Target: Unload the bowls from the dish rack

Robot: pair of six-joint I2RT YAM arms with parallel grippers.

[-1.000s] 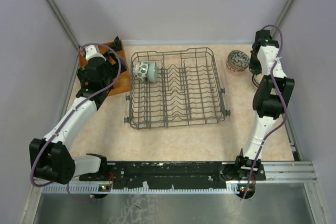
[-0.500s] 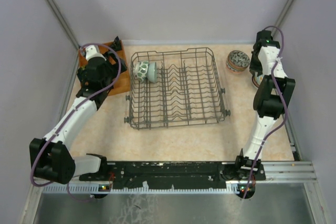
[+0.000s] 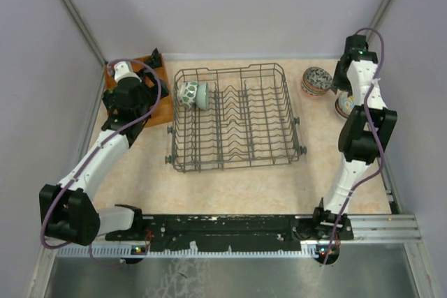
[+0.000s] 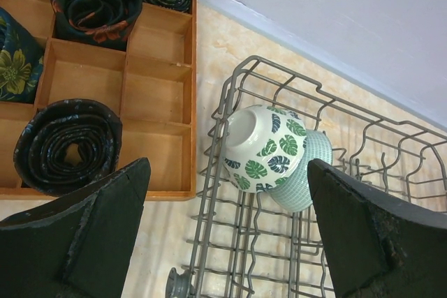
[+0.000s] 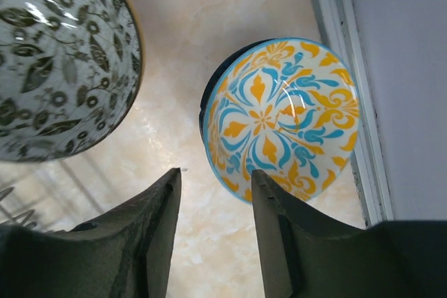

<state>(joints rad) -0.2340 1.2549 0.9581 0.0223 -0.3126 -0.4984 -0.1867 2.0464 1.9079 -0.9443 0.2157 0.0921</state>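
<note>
The tabletop [image 3: 230,190] lies bare across a broad strip between the arm bases and the dish rack [image 3: 258,120], with narrower margins at either side. The rack's left rim runs just beside the right edge of the orange-brown tray [image 4: 157,92].

Two bowls stand on edge in the rack's far-left corner: a green-leaf bowl [image 4: 262,148] touching a pale green bowl [image 4: 307,172] behind it.

Right of the rack, a dark-patterned bowl [image 5: 56,68] and a blue-and-orange bowl [image 5: 283,116] sit apart, the latter near the tabletop's right rail.

The left gripper [image 4: 227,235] hovers, spread wide and empty, over the orange-brown tray. The right gripper [image 5: 213,235] is released, gripping nothing, above the edge of the blue-and-orange bowl.
</note>
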